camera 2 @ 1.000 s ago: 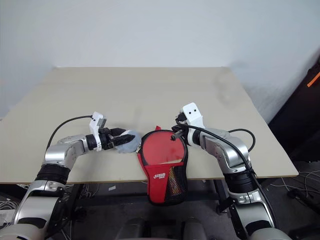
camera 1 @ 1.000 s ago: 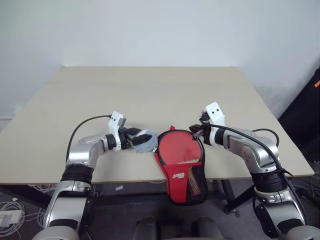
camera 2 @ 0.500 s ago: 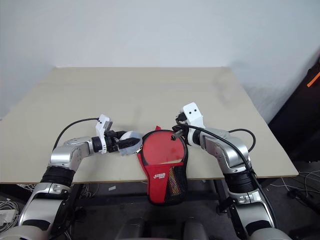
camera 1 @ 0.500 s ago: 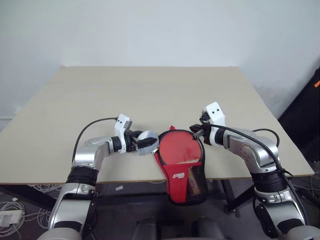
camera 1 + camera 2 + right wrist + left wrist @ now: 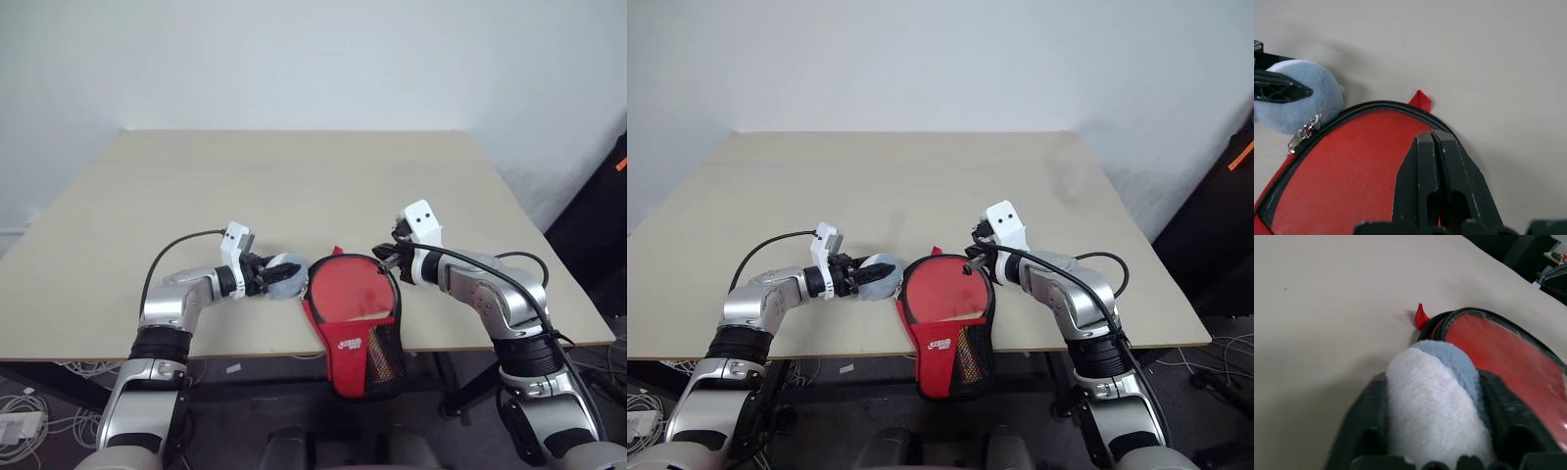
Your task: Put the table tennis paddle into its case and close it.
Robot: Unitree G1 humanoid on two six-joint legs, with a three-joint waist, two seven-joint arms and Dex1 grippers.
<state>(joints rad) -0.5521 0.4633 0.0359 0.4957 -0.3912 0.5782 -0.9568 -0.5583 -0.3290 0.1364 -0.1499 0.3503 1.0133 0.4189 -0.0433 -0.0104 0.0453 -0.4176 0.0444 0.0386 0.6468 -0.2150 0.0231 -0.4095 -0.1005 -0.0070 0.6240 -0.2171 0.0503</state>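
The red case (image 5: pixel 350 345) lies at the table's front edge, its narrow end with the mesh pocket hanging over it. Inside it, the table tennis paddle (image 5: pixel 345 290) shows red through the clear panel, with a bit of its light handle below. The zip stands open along the rim, its pull (image 5: pixel 1303 137) on the left side. My right gripper (image 5: pixel 1431 134) is shut, its tips in the air above the case's upper right rim. My left gripper (image 5: pixel 282 274) is just left of the case, shut on a pale blue-grey wad (image 5: pixel 1435 401).
The beige table (image 5: pixel 294 176) stretches bare behind the case up to a white wall. A small red loop (image 5: pixel 1421 316) sticks out at the top of the case. Cables lie on the floor (image 5: pixel 29 411) to the left.
The left gripper's fingers have closed in on the pale wad, which turned a little between them. The right arm and the case have not moved.
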